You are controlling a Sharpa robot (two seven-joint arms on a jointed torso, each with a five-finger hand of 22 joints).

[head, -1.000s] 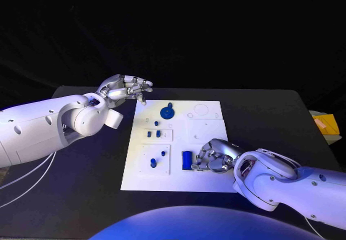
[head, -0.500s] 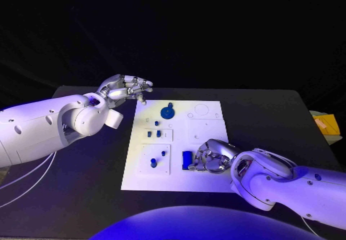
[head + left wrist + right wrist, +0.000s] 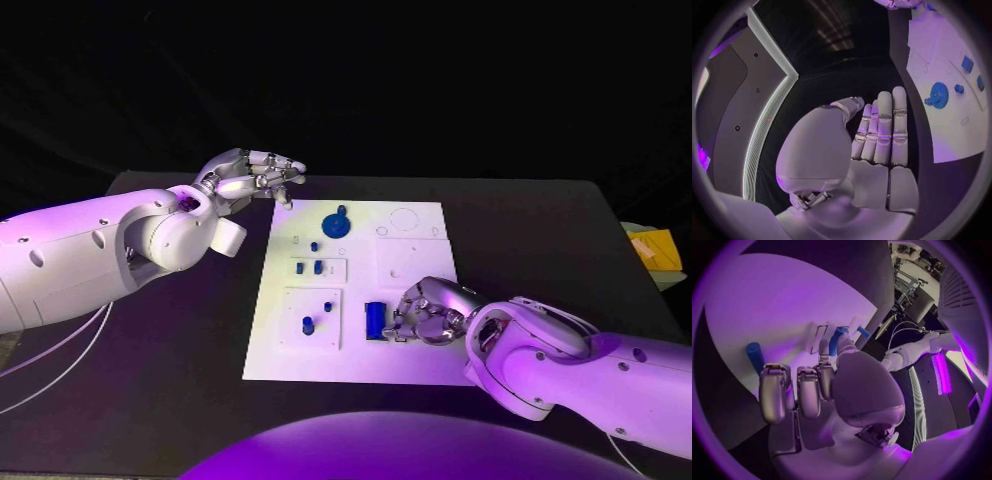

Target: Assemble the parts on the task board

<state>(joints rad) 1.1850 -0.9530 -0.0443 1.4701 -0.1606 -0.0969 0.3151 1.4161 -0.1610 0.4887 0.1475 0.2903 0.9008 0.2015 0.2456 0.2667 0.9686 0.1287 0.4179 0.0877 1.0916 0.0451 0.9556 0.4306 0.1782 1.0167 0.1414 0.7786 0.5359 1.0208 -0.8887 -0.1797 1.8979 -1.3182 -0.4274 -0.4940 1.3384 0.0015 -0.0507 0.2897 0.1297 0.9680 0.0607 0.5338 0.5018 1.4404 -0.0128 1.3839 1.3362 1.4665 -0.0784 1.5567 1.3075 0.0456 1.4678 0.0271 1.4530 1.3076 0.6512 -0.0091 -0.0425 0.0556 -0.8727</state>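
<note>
Right hand (image 3: 427,312) hovers over the near right of the white task board (image 3: 274,362), fingers curled beside an upright blue part (image 3: 374,319), grasp hidden, cannot tell; left hand (image 3: 254,176) hovers off the board's far left corner, fingers together, holding nothing.

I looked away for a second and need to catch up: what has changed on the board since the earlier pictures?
Little. The right hand has shifted only slightly beside the blue cylinder, which lies where it did. The left hand stays curled off the board's far left corner. The other parts lie unmoved.
</note>
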